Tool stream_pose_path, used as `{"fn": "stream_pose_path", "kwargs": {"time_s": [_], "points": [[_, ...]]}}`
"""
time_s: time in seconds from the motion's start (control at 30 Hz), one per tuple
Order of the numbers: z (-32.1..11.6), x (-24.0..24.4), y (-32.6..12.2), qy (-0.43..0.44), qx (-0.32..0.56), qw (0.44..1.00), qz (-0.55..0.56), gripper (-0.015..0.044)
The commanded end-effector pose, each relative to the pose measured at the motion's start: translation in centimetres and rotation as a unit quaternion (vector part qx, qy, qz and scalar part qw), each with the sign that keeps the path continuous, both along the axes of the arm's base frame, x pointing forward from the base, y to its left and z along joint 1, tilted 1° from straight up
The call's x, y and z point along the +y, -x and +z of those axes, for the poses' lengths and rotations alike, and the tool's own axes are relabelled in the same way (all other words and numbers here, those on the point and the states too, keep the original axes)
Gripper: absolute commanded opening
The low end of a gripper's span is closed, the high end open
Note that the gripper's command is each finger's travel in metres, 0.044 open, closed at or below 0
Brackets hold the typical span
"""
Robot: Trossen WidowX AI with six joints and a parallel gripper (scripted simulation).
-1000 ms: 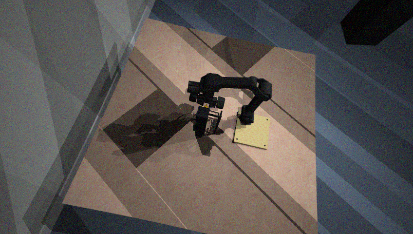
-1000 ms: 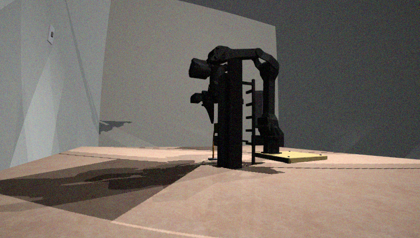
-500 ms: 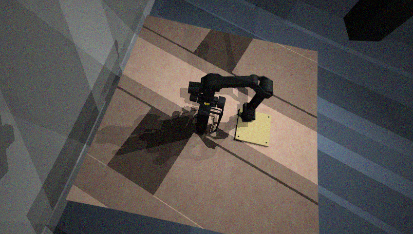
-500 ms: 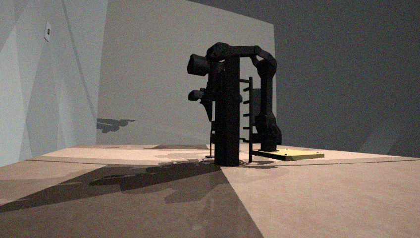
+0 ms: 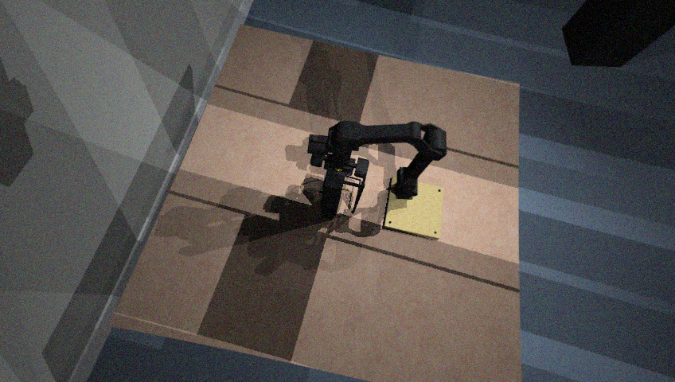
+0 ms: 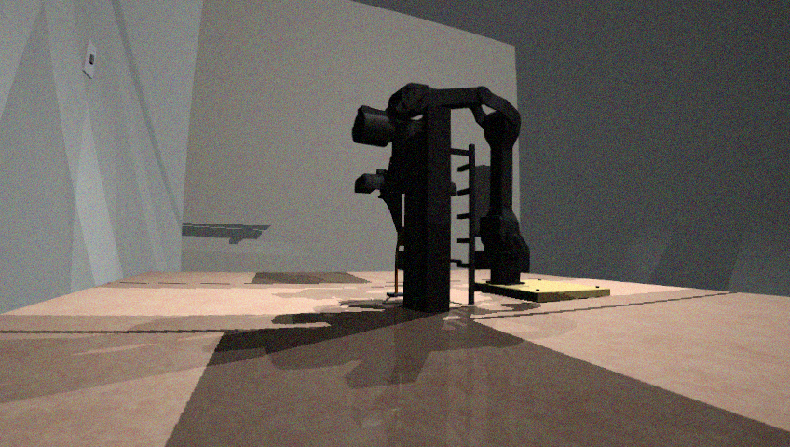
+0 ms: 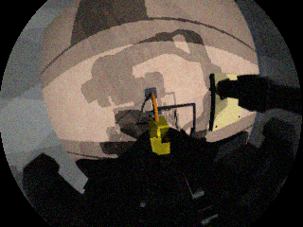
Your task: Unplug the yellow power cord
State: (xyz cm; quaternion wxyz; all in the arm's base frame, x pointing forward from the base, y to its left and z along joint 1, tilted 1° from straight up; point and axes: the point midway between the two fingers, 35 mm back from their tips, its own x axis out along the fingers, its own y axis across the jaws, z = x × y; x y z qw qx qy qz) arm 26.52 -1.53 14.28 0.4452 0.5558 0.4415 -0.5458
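Observation:
The yellow plug [image 7: 161, 146] [image 5: 338, 169] shows between the dark fingers in the wrist view, close beside the top of the black upright block in the top view. My gripper [image 7: 158, 131] [image 6: 398, 225] points down and appears shut on the plug, with a finger against each side. The cord [image 7: 154, 106] [image 6: 395, 280] looks orange and runs from the plug to a small grey piece [image 7: 151, 90] on the table. A tall black block [image 6: 436, 221] [image 5: 331, 196], apparently the power strip, stands upright. Whether the plug still sits in its socket is hidden.
A thin black rack [image 6: 471, 221] [image 7: 194, 118] with several short prongs stands between the tall block and the arm's base. The arm is mounted on a yellow plate [image 5: 423, 215] [image 6: 576, 291]. Broad shadows cross the table [image 5: 407, 302].

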Motion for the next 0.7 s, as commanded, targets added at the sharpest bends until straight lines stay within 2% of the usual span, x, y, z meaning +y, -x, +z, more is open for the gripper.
{"fn": "stream_pose_path", "kwargs": {"time_s": [0.0,0.17,0.67], "points": [[0.0,0.0,-0.1,0.0,-0.002,1.0,0.0,0.0035],[0.0,0.0,-0.1,0.0,-0.002,1.0,0.0,0.0002],[0.0,-2.0,0.2,0.002,-0.001,1.0,0.0,0.0]]}}
